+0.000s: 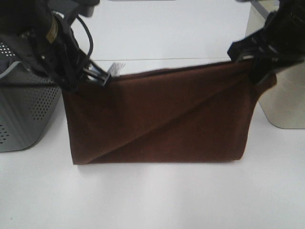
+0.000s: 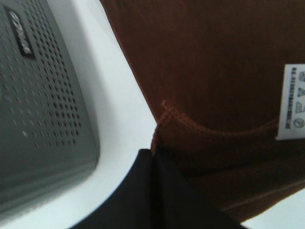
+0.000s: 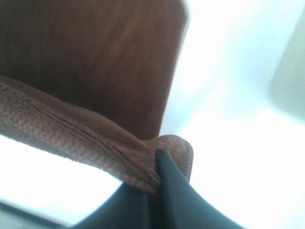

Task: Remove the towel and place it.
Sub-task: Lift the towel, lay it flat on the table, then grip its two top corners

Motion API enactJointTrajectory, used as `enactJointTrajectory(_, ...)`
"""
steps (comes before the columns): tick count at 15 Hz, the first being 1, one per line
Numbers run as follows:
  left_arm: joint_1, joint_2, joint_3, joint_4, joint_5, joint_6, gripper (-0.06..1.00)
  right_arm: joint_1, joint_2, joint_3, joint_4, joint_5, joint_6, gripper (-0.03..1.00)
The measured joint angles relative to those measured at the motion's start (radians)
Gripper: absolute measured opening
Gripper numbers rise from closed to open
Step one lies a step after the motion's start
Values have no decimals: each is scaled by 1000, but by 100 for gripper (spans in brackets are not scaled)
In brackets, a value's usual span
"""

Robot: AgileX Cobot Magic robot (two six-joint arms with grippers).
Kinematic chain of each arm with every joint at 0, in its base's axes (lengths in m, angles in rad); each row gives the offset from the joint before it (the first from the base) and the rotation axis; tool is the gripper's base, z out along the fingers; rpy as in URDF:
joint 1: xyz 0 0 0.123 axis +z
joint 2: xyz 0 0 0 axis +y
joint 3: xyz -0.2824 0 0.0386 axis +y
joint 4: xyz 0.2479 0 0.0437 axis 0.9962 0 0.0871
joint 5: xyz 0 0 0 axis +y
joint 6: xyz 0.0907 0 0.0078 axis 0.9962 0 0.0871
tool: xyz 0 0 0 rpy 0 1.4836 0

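Observation:
The dark brown towel [image 1: 162, 119] hangs stretched between my two grippers above the white table, its lower edge resting on the tabletop. My left gripper [image 1: 97, 76] is shut on the towel's upper left corner, beside the small white tag [image 1: 116, 68]. In the left wrist view the tag [image 2: 291, 102] and the stitched hem [image 2: 164, 119] show right by the pinching fingers [image 2: 157, 191]. My right gripper [image 1: 255, 59] is shut on the upper right corner. The right wrist view has the hem [image 3: 95, 143] bunched at the fingertips [image 3: 164, 186].
A grey perforated basket [image 1: 24, 105] stands at the left, close to the towel's left edge; the left wrist view shows the basket [image 2: 43, 109] too. A pale container [image 1: 286, 102] stands at the right. Bare white table [image 1: 157, 195] lies in front.

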Motion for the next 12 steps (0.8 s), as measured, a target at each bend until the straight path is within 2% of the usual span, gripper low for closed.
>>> enactJointTrajectory(4, 191, 84, -144, -3, -240, 46, 0, 0, 222, -316, -99, 0, 15, 0)
enactJointTrajectory(7, 311, 264, -319, -3, -415, 69, 0, -1, 454, -633, -191, -2, 15, 0)
enactJointTrajectory(9, 363, 386, -475, -3, -458, 71, 0, -1, 602, -870, -229, -3, 15, 0)
enactJointTrajectory(12, 380, 487, -744, -3, -465, 93, 0, -1, 716, -1163, -237, -7, -58, 0)
